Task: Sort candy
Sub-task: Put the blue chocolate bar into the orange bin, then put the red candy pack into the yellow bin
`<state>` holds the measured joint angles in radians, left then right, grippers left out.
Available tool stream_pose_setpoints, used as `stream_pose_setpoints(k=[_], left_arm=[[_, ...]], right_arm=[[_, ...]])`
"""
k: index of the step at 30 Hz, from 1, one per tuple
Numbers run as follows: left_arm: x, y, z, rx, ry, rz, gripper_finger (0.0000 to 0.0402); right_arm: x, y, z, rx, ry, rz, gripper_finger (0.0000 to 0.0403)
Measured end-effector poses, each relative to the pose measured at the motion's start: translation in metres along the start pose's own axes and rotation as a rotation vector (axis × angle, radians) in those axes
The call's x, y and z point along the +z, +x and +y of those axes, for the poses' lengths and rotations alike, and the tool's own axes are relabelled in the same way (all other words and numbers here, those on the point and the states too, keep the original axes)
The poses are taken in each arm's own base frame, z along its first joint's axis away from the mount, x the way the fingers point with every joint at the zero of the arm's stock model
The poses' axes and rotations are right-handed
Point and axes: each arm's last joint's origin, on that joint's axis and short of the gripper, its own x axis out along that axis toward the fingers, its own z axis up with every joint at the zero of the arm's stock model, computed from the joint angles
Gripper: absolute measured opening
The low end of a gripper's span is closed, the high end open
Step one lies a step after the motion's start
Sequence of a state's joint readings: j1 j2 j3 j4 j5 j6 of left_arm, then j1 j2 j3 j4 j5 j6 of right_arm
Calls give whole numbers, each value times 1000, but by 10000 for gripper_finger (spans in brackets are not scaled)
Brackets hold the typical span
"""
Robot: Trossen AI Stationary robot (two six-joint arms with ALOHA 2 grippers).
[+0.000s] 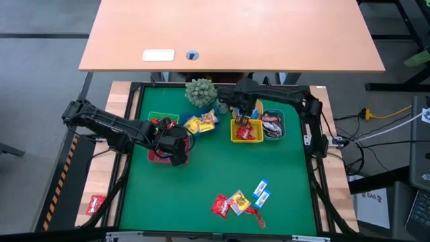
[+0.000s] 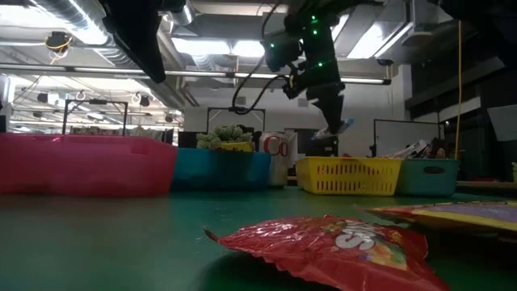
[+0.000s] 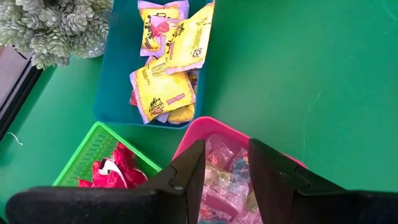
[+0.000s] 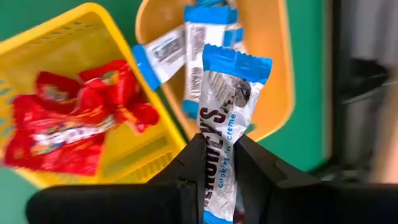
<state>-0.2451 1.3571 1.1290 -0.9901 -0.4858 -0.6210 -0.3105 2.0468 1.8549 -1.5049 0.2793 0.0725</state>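
The right gripper has its fingers clenched on a blue-and-white candy, holding it in the air above the orange bin, where other blue-and-white sweets already lie. In the high view this gripper sits at about one o'clock on the green counter, just beyond the yellow bin of red candy. The step in hand appears to be the drop. The next move likely calls for centring the wrapper over the orange bin, clear of the yellow bin's rim, and then letting go.

The left gripper hovers over the pink bin at about nine o'clock, its fingers released and holding nothing. Unsorted candy lies loose on the counter at about five o'clock, so sorting seems well short of finished. One red piece lies off the mat at eight o'clock.
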Motion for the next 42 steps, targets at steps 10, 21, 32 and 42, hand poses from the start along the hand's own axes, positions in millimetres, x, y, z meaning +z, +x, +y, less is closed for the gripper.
stream_pose_setpoints(k=[10,21,32,42], left_arm=[[8,-1,-7,-104,11,-50,109],[26,-5,-28,-435,142,-176,137],[34,8,-91,-649,213,-379,190],[-12,46,-168,-718,397,-328,189]], right_arm=[[1,7,-20,111,41,18,75],[2,7,-20,104,11,4,189],[-15,-11,-15,145,9,34,216],[-52,-66,4,144,-87,-136,216]])
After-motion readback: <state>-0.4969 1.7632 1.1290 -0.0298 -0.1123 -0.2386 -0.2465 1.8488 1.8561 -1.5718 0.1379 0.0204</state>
